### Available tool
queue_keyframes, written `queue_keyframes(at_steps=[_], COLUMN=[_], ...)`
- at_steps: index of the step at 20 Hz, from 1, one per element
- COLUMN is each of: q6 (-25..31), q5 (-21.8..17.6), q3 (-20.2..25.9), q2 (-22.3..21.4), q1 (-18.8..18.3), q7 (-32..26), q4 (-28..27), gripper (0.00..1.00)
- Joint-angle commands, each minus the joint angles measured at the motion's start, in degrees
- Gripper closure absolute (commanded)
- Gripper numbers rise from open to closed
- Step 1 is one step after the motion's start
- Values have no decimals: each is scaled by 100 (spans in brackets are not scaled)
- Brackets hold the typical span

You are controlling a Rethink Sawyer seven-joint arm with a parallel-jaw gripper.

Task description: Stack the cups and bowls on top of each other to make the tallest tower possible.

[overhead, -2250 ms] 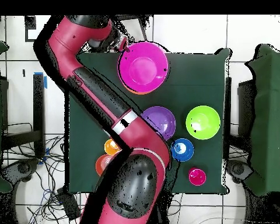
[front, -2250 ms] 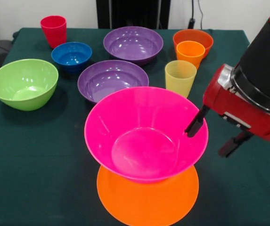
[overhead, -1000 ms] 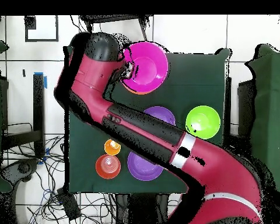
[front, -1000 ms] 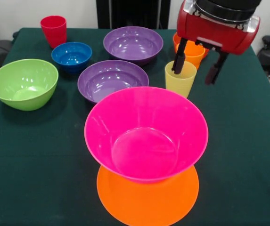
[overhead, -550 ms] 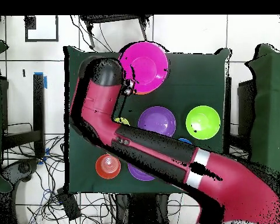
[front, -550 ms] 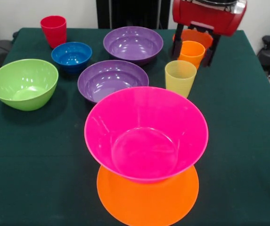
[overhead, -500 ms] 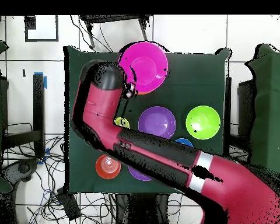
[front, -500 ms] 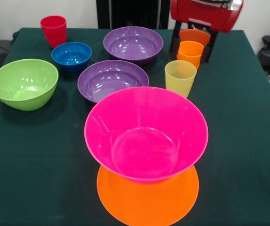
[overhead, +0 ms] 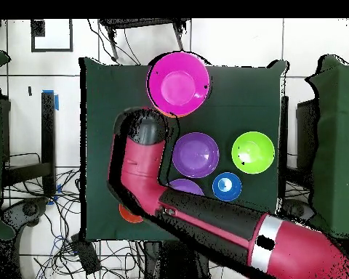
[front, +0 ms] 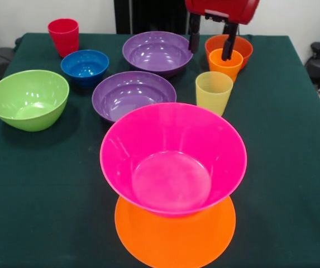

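Looking first at the front view, the big glossy pink plastic bowl [front: 173,158] sits low in the middle of the picture, right side up on the flat round orange plastic bowl [front: 175,228], which looks to be upside down so it makes a wide base; that is the start of the tower; a large front part of the orange one shows, the rest is under the pink one. The other things wait on the dark green table [front: 294,156]: a lime green bowl [front: 28,99] at the left, a small blue bowl [front: 85,66] and a red plastic cup [front: 63,37] at the upper left, and two purple bowls, the near purple bowl [front: 133,94] and the far purple bowl [front: 157,52], in the upper middle. The see-through yellow cup [front: 214,91] stands just behind the pink bowl's rim; the orange-yellow cup [front: 225,63] stands in front of the small red-orange bowl [front: 229,48], so little of that bowl shows. The red gripper [front: 210,37] hangs at the top edge with its two dark fingers spread apart, holding nothing, one finger by the far purple bowl and one in front of the orange-yellow cup; most of its body is cut off, so I cannot tell which thing it is going for.

In the overhead view, the thick red arm [overhead: 199,211] lies across the lower middle and hides the cups, the gripper and most of one purple bowl; the tower shows at the top middle.
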Motion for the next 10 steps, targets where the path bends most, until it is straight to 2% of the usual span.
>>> queue_keyframes(at_steps=[1,6,10], q6=[1477,1960,2049], q5=[-378,-1322,-2501], q3=[-968,-1686,-2338], q2=[-213,-126,107], q1=[205,369,426], q7=[2198,2991,3831], q4=[1446,1854,2089], gripper=[0,0,0])
